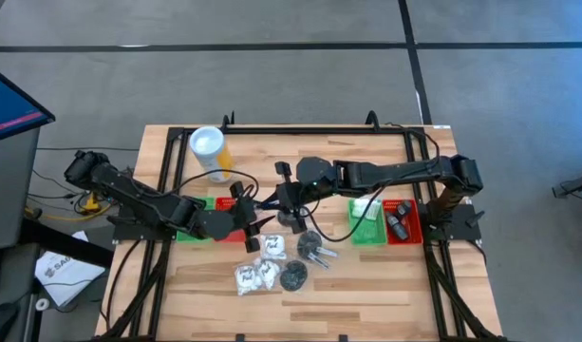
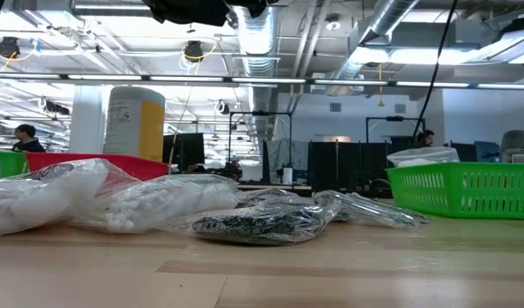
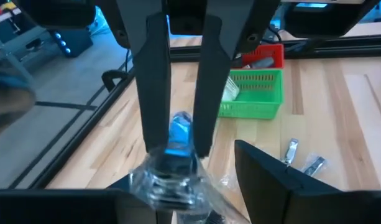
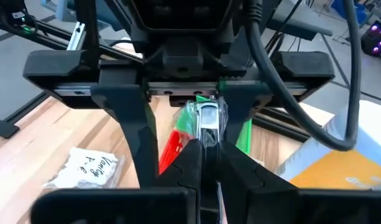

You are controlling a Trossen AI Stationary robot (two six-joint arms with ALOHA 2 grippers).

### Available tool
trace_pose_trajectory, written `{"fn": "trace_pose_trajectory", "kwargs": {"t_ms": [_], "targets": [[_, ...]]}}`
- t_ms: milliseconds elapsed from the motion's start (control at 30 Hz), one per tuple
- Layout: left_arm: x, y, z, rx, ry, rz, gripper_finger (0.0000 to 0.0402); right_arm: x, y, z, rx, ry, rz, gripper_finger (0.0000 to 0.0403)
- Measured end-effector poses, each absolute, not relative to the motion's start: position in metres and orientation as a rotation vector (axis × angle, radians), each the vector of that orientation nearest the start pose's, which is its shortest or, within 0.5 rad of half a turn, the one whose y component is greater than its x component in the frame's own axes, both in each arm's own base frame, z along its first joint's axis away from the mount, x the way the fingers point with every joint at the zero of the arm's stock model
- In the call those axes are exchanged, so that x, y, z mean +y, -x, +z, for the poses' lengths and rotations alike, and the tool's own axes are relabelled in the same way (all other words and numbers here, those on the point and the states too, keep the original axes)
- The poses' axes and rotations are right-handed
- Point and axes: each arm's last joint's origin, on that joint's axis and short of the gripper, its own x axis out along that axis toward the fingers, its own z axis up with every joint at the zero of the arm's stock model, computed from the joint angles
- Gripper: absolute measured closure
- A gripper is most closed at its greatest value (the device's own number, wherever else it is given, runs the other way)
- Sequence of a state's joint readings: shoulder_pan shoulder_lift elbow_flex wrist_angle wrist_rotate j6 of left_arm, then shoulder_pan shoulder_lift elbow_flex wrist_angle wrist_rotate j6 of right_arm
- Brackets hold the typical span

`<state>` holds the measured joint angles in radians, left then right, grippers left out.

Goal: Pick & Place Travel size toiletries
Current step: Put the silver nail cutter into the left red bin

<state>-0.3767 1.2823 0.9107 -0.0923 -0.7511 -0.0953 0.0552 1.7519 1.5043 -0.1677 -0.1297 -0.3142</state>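
Gripping 1 clear, crinkled toiletry packet (image 3: 174,177), both fingers (image 3: 154,81)

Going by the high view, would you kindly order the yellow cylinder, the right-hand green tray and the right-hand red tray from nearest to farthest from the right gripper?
1. The yellow cylinder, behind and to the left of the right gripper at table centre.
2. The green tray, off to its right.
3. The red tray, farther right, just beyond the green tray.
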Motion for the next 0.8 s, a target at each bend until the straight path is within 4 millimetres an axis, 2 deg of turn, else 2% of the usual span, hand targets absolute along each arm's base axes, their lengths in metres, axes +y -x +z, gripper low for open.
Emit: {"fn": "trace_pose_trajectory", "kwargs": {"t_ms": [267, 533, 600, 733, 800], "targets": [[-0.083, -0.264, 0.288, 0.349, -0.189, 0.379, 0.0256, 0.037, -0.405, 0.323, 0.387, 0.297, 0.277, 0.0381], [-0.084, -0.266, 0.291, 0.327, -0.195, 0.335, 0.0259, 0.038, -0.404, 0.324, 0.384, 0.298, 0.278, 0.0381], [-0.085, -0.266, 0.291, 0.327, -0.187, 0.319, 0.0269, 0.038, -0.404, 0.324, 0.384, 0.298, 0.278, 0.0381], [-0.085, -0.266, 0.290, 0.332, -0.178, 0.302, 0.0317, 0.038, -0.404, 0.324, 0.386, 0.298, 0.278, 0.0383], [-0.085, -0.266, 0.290, 0.333, -0.175, 0.300, 0.0324, 0.038, -0.404, 0.324, 0.386, 0.299, 0.278, 0.0387]]}}
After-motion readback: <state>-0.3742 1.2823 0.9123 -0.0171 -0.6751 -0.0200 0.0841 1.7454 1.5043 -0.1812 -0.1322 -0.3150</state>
